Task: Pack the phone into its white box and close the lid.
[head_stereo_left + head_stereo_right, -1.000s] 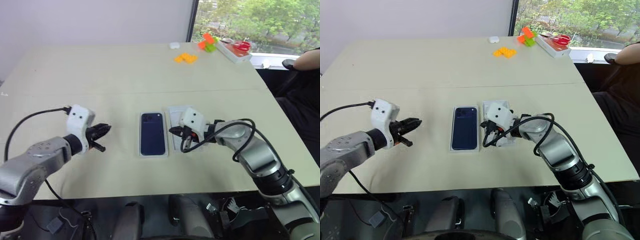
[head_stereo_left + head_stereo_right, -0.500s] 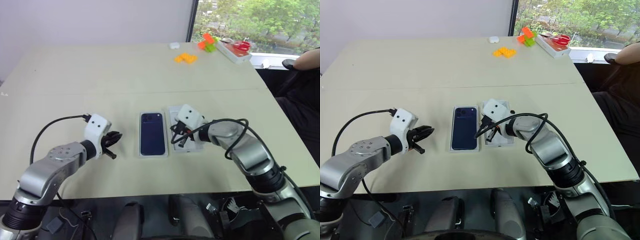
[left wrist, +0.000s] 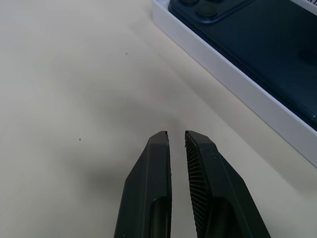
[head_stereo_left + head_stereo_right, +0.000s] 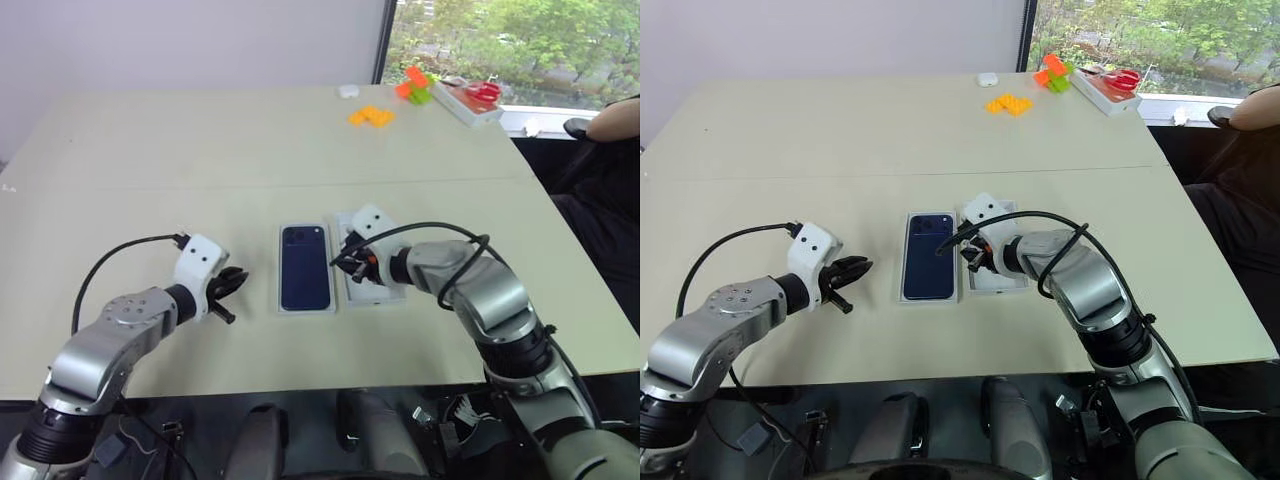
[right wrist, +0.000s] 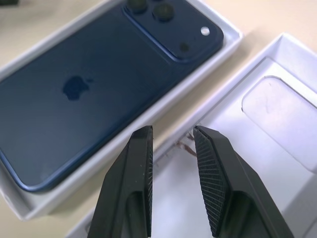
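already the phone [image 5: 99, 84] is lying back-up inside the white box [image 5: 34, 206], its camera cluster at the end farther from the robot, so the packing half looks done to me. just to the right of the white box, almost touching it, the lid [image 5: 277, 163] is sitting open-side up, with what looks like a thin insert with an oval recess [image 5: 282, 116] lying in it.

the right gripper [image 5: 171, 131] is hovering over the seam between the white box and the lid, its fingers [image 5: 210, 168] standing a little apart and pinching nothing. the left gripper [image 3: 177, 135] is waiting over bare table [image 4: 150, 150] to the left of the white box, near it but not touching, its fingers almost pressed together with only a sliver of gap, and empty.

judging by its look, the lid is going to be light, stiff cardboard with smooth, slippery faces, so it is likely skating rather than lifting if nudged flat. taking it by a long wall, one finger inside and one outside, seems the surest hold, since it probably needs flipping before going over the white box. the phone's glossy back is looking scratch-prone, so i would be keeping fingertips off it.
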